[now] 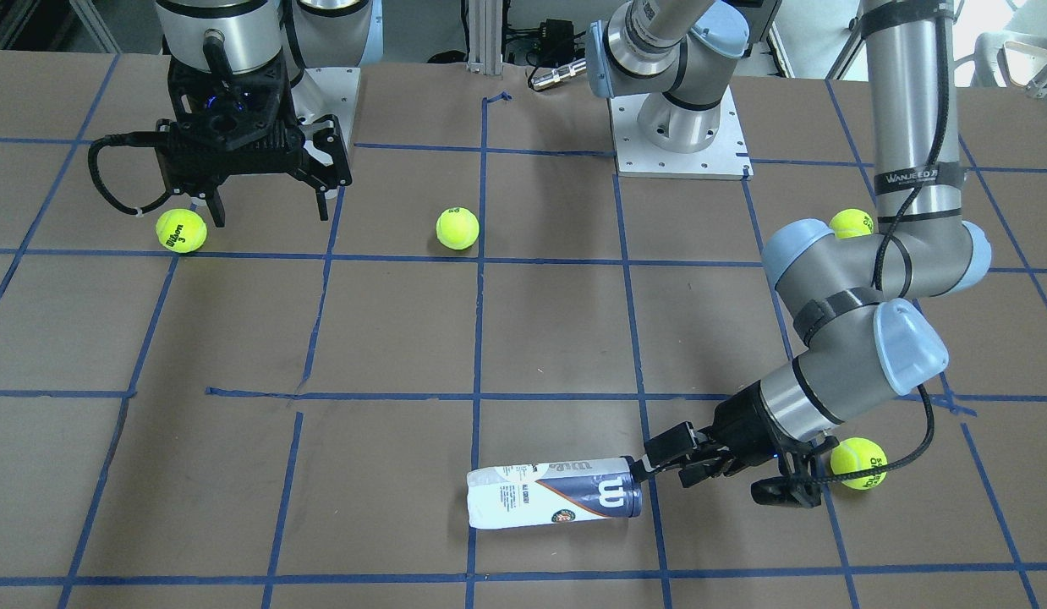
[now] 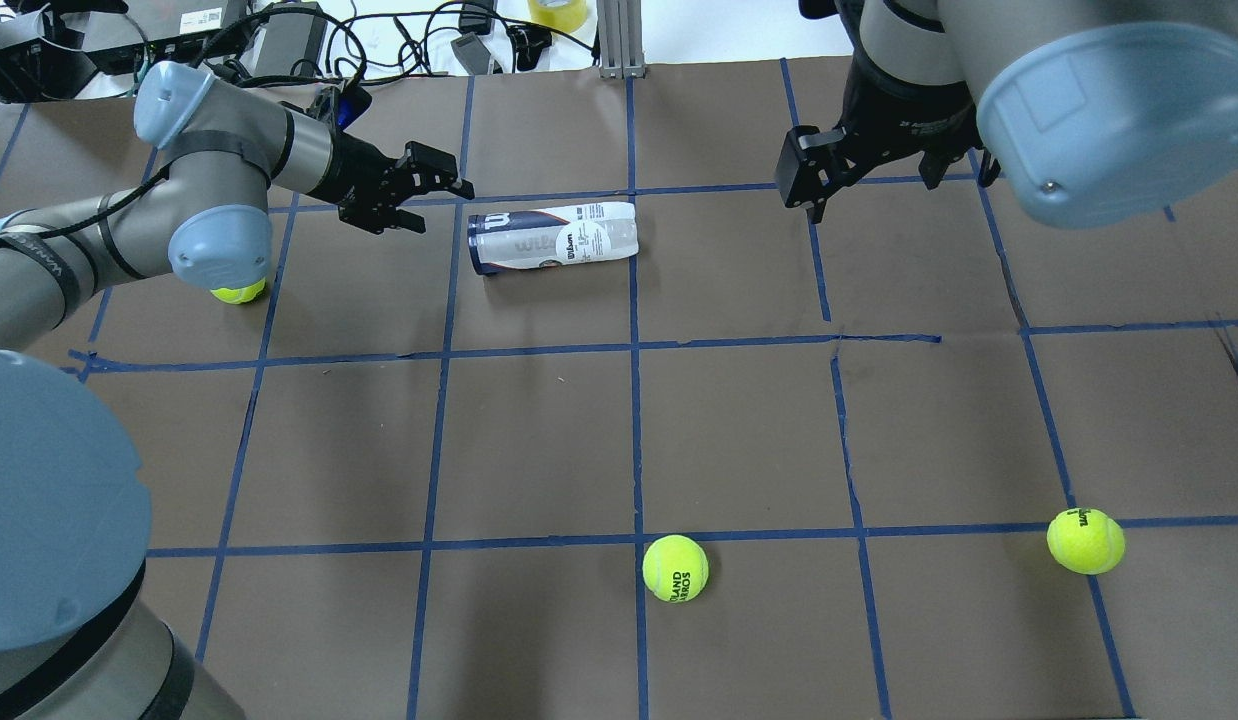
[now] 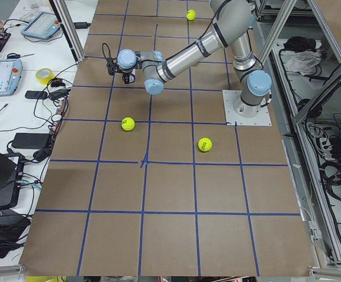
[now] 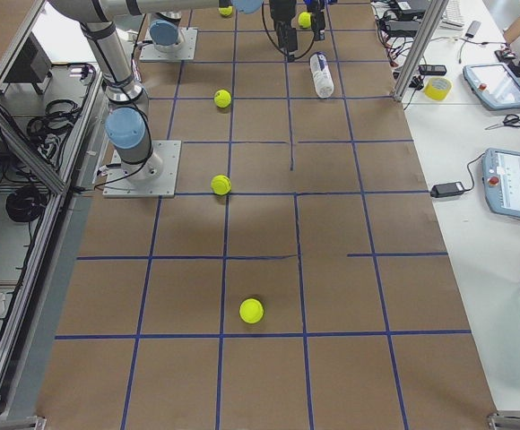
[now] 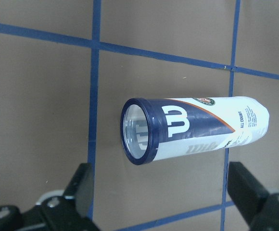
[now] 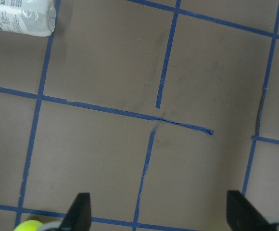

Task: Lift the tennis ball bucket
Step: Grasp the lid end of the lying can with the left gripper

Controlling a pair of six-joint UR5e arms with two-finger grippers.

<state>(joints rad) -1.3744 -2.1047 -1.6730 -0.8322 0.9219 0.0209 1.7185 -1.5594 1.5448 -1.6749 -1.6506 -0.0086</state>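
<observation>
The tennis ball bucket (image 1: 553,493) lies on its side on the brown table. It is a clear can with a white-and-navy label, a white "W" and a navy rim. It also shows in the overhead view (image 2: 554,238) and in the left wrist view (image 5: 192,130), where its open navy end faces the camera. My left gripper (image 1: 671,461) is open and empty, just short of that navy end and not touching it. My right gripper (image 1: 270,217) is open and empty, hanging above the table far from the can. The right wrist view shows only the can's white end (image 6: 19,18).
Loose yellow tennis balls lie around: one (image 1: 182,230) well behind and below my right gripper, one (image 1: 457,228) mid-table, one (image 1: 852,223) behind my left arm's elbow, one (image 1: 858,463) beside my left wrist. Blue tape lines grid the table (image 1: 388,330).
</observation>
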